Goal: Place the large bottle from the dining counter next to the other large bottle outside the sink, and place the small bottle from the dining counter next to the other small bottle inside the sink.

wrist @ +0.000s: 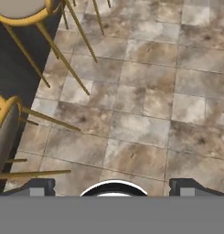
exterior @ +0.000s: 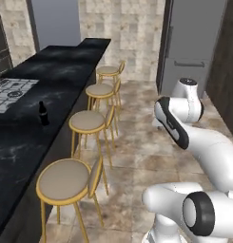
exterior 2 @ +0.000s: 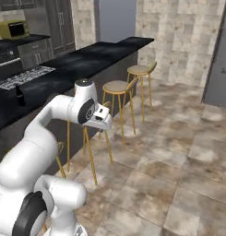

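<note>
My tool [wrist: 112,186] hangs over the tiled floor [wrist: 145,105] with its fingers [wrist: 38,187] spread wide and nothing between them. In the hand view the two dark tips sit far apart at the bottom, above brown and grey tiles, with yellow stool legs [wrist: 63,55] crossing the upper left and a stool seat [wrist: 3,132] at the left edge.

In the right base view my arm [exterior 2: 63,110] bends over beside the stools [exterior 2: 116,87], the hand [exterior 2: 98,120] pointing down, well apart from the surface [exterior 2: 86,60].

The bottle [exterior: 43,114] stands upright on the surface [exterior: 65,61], dark with a narrow neck, near the front edge, just right of the cooktop [exterior: 11,92]. It is level with the second stool [exterior: 87,122] in the left base view. From the right base view the same bottle [exterior 2: 19,96] shows as a small dark shape at the far left, in front of the cooktop [exterior 2: 24,77]. I cannot tell its label or whether it is the large or the small one.

Four stools stand in a row along the front of the surface. A yellow microwave [exterior 2: 13,29] sits on the back counter.
</note>
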